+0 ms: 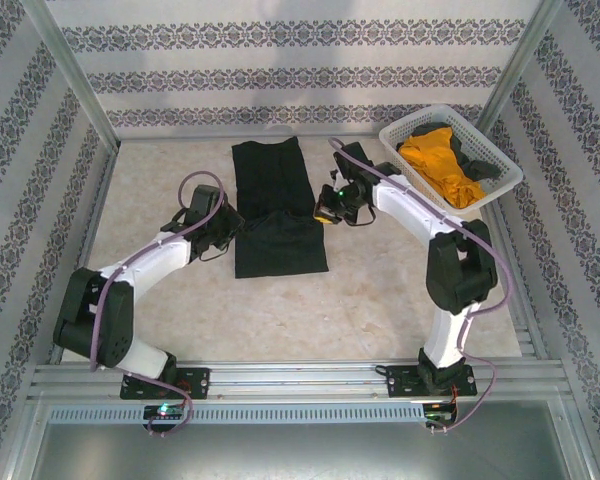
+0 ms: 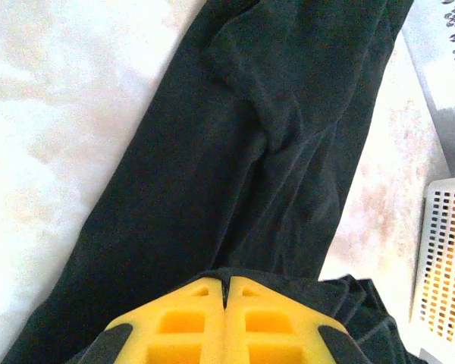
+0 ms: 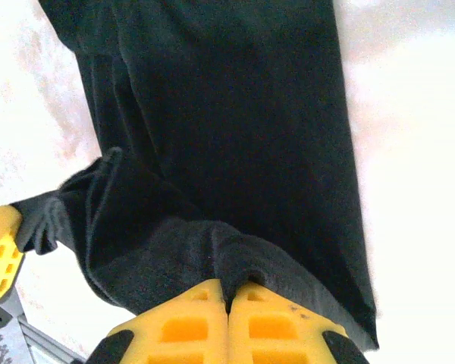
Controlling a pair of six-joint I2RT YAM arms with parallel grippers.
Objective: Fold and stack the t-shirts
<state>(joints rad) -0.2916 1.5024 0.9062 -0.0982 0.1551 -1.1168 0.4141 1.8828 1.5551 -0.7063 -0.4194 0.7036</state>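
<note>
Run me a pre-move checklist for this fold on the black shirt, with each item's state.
1. Left gripper shut on black shirt: ok.
2. Right gripper shut on it: ok.
3. Shirt smooth ahead of the grippers: not ok, creased.
4. Basket apart from black shirt: ok.
5. Orange shirt in basket: ok.
6. All layers pinched: cannot tell.

the pale, marbled table (image 1: 160,300) carries a long black t-shirt (image 1: 270,190) laid lengthwise near its middle, the far part flat and narrow, the near part wider and bunched into folds. a white lattice basket (image 1: 410,118) stands on the table's far right corner, apart from the shirt, with pale tabletop between them.
</note>
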